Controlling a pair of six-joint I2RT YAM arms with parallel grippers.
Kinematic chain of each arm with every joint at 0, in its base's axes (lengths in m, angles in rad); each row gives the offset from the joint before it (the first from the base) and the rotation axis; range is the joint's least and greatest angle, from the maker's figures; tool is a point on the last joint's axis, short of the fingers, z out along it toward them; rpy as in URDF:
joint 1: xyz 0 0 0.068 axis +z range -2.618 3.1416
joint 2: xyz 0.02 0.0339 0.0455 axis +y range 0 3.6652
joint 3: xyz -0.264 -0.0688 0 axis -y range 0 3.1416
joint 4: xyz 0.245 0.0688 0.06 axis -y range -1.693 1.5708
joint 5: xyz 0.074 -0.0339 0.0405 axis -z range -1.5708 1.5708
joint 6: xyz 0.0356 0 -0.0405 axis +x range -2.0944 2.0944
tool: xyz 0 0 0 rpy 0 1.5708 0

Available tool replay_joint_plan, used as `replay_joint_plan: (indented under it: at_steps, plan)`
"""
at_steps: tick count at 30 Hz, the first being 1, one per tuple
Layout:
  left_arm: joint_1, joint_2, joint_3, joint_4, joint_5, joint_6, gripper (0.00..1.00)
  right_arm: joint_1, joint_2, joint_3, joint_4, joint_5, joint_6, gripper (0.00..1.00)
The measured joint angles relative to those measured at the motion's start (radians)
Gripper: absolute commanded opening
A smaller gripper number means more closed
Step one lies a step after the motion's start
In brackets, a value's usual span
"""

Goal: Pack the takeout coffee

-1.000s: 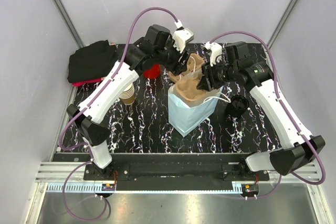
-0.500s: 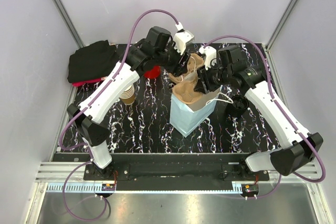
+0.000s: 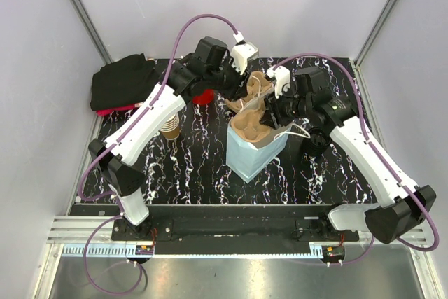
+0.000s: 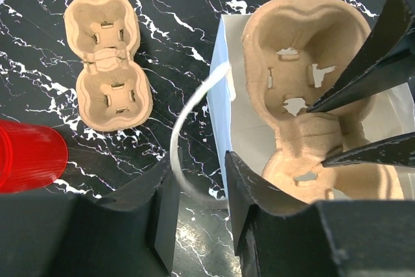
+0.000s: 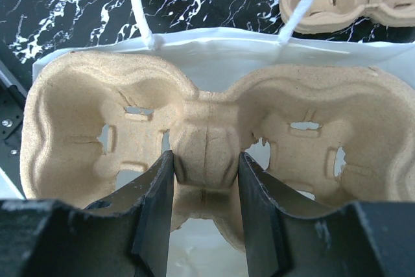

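Observation:
The tan kraft cup (image 3: 170, 129) stands on the table at the left, half hidden under my left arm. The light blue paper bag (image 3: 250, 157) stands open at the centre. My right gripper (image 3: 274, 112) (image 5: 206, 160) is shut on the middle ridge of a brown pulp cup carrier (image 5: 207, 128) and holds it in the bag's mouth. My left gripper (image 3: 241, 94) (image 4: 200, 180) is open; its fingers straddle the bag's rear wall (image 4: 220, 95), with the white handle loop (image 4: 185, 128) between them.
A second pulp carrier (image 3: 256, 86) (image 4: 107, 63) lies on the table behind the bag. A red plastic cup (image 3: 203, 94) (image 4: 29, 157) is at the back left. A black cloth (image 3: 122, 82) fills the far left corner. A black round object (image 3: 318, 138) sits right of the bag.
My right gripper has turned the carrier from a tilt to lie flatter in the bag's mouth. My left gripper has stayed at the bag's rear edge.

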Motion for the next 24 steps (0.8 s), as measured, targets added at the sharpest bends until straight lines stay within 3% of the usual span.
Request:
replay_joint_plan:
  at_steps: [13,24]
  plan:
    - [0.0,-0.001,0.0,0.003,0.0,-0.004,0.2,0.0,-0.001,0.021,0.018,0.034,-0.039,0.35]
    - [0.0,-0.003,-0.013,0.006,0.004,-0.007,0.19,0.0,0.0,0.04,-0.003,-0.021,-0.022,0.36]
